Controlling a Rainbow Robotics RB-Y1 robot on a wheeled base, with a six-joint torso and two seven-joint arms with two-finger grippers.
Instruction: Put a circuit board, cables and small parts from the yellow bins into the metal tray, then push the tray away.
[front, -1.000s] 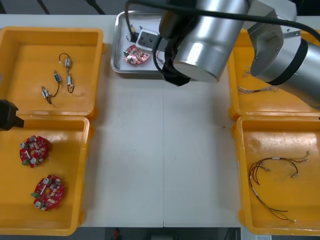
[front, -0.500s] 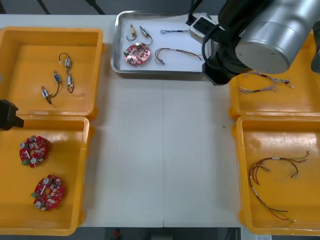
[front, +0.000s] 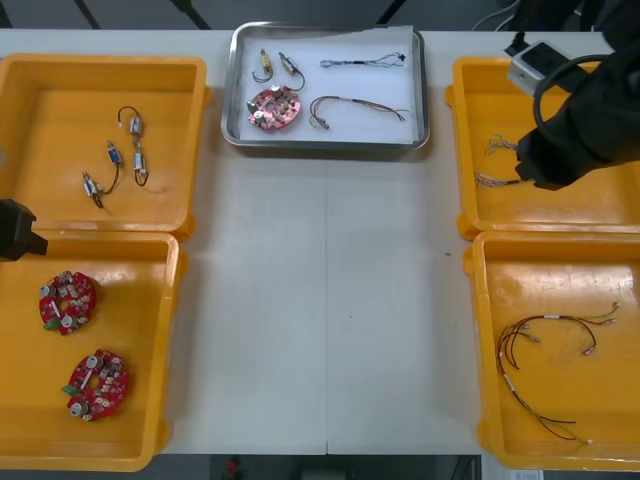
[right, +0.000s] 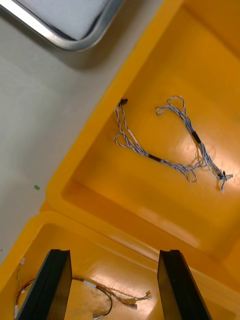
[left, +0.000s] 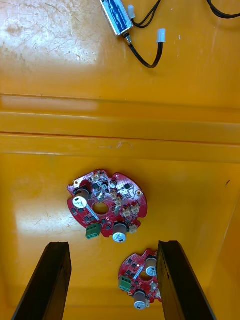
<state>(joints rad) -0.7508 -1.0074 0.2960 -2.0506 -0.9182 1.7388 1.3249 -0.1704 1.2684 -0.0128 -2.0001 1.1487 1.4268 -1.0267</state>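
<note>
At the far middle of the table sits the metal tray (front: 325, 145), white inside. A round red circuit board (front: 274, 107) lies in it, with two small metal parts (front: 265, 64) just behind it. A blue and white cable (front: 362, 62) and a red and yellow cable (front: 352, 104) lie next to them in the tray.

The right arm (front: 590, 110) is big and dark. It hangs over the far right bin (front: 458, 140) and hides part of it. Two more blue and white cables lie in that bin, and the arm covers one end of each from above. The right gripper (right: 114, 252) has its jaws wide apart with nothing between them. It is over the edge where the far right bin meets the near right bin (front: 480, 350). More red and yellow cables (front: 550, 370) lie in the near one.

The left gripper (left: 112, 245) hangs over the near left bin (front: 150, 330), jaws apart and holding nothing. Two more circuit boards (front: 68, 300) lie under it. In the wrist view one finger hides part of the nearer board. The left arm (front: 15, 230) is cut off by the edge of the front view. Black cables with metal parts (front: 115, 155) lie in the far left bin (front: 60, 100).
</note>
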